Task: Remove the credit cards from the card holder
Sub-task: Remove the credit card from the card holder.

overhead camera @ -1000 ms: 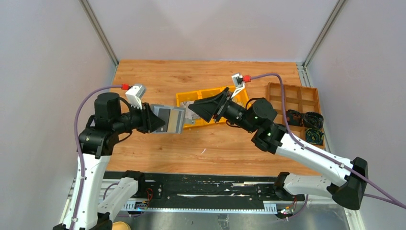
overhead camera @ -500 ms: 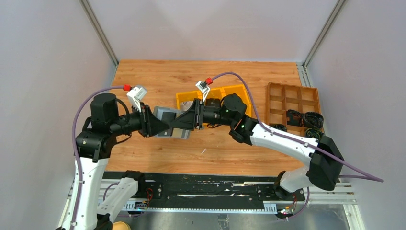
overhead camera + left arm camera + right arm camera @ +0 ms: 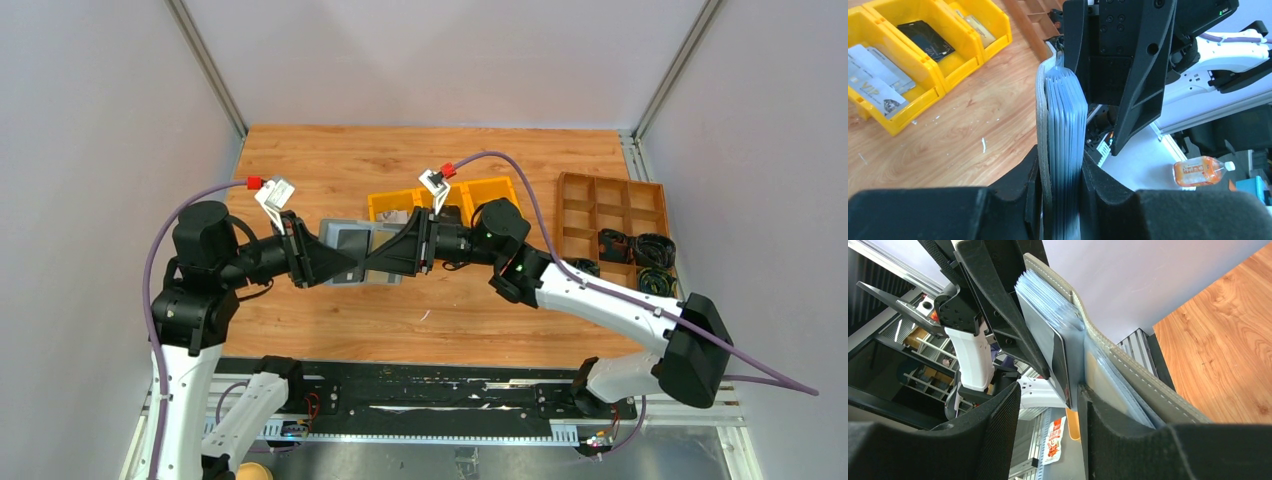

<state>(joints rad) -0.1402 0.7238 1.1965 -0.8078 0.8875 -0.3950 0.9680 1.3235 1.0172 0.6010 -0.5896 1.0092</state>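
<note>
The card holder was held between my two grippers, above the middle of the counter.

My left gripper [image 3: 347, 269] was closed on the grey card holder [image 3: 352, 240], and its clear leaves [image 3: 1065, 125] were pressed together in a tight stack. My right gripper [image 3: 374, 264] was narrowly open around the front leaf, and only one finger touched it. Some credit cards [image 3: 875, 80] lay in the yellow bin [image 3: 495, 190], nearer to the far edge.

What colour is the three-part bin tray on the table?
Yellow; the bin tray shows best in the left wrist view.
</note>
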